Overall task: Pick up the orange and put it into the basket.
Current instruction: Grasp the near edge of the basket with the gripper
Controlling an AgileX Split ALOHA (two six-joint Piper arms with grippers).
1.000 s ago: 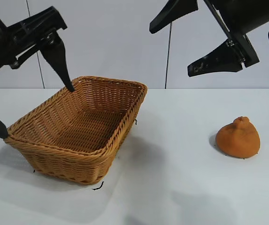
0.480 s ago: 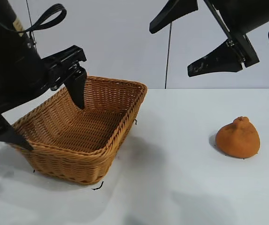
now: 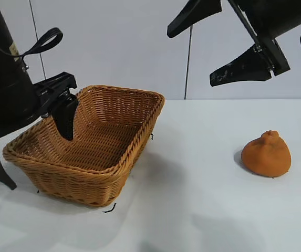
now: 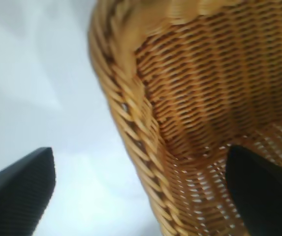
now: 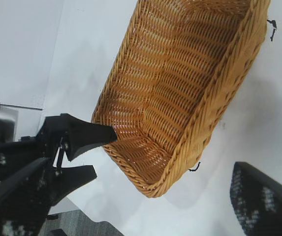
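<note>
Matte black throughout. Left gripper [image 3: 34, 152]: chunky housing, looped black cable on top, small yellowish label, tapered fingers [image 3: 66, 118]. Right gripper [image 3: 213, 44]: angular black wedge fingers, thin rod, curling cable at the edge.

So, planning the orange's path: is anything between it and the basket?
Nothing on the table lies between the orange and the basket. The open left gripper straddles the basket's near wall.

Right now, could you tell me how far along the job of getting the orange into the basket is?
Nothing is done yet: the orange sits on the table, untouched. In hand: the open left gripper straddles the near wall of the empty basket, one finger inside, one outside. The open right gripper hangs high. Picking and placing remain.
</note>
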